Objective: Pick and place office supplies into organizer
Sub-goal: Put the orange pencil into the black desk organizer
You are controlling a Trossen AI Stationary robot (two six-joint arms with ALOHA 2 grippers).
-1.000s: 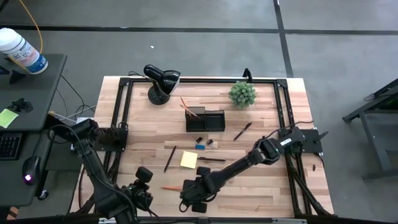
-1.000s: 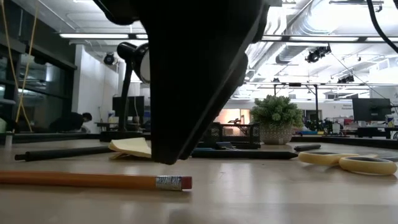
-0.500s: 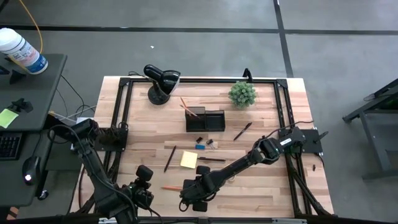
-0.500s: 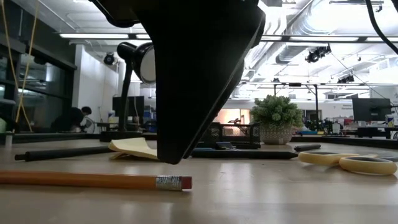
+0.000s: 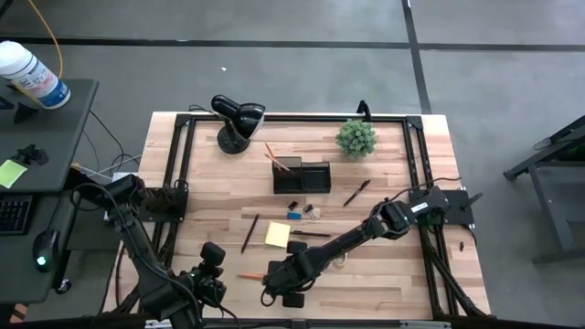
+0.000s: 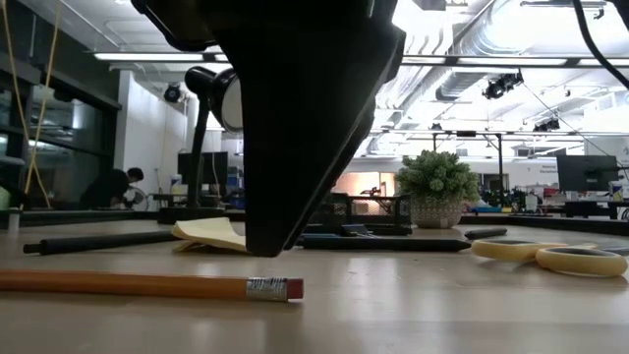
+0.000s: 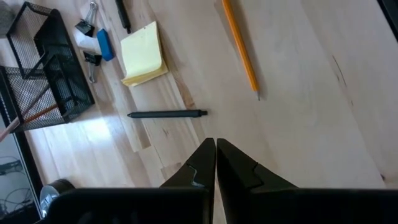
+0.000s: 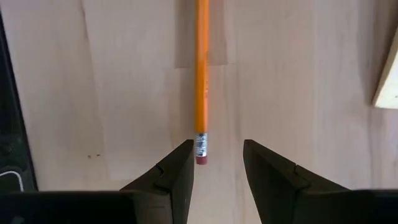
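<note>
Pencil (image 8: 201, 74) first: the orange pencil is seen lying flat on the worktop (image 5: 384, 274), near the front edge, untouched, with its eraser end just ahead of the right gripper (image 8: 217, 163). That gripper is held low over the worktop with its fingers (image 8: 171, 171) spread apart and nothing between them; the eraser tip is lined up close to one finger rather than centred in the gap. Compared with a second ago, the right gripper (image 5: 279, 286) has barely been moved in either the high view or the low view. The pencil itself has not been moved.

The left gripper (image 7: 216, 163) is kept at the front-left corner of the worktop, its fingers pressed together and holding nothing; hardly any change is noted there.

The rest of the supplies are found where they were: the yellow sticky-note pad (image 5: 277, 235) mid-worktop, a dark pen (image 5: 249, 232) just left of it, another dark pen (image 5: 311, 235) right of it, the blue block (image 5: 294, 216) and black clips (image 5: 293, 205) in front of the organizer (image 5: 302, 176), and the yellow-handled scissors (image 6: 550, 256) off to the side. One orange pencil (image 5: 271, 153) is already leaned in the organizer's tall section. The potted plant (image 5: 356, 138) and desk lamp (image 5: 236, 119) are left standing at the back.
</note>
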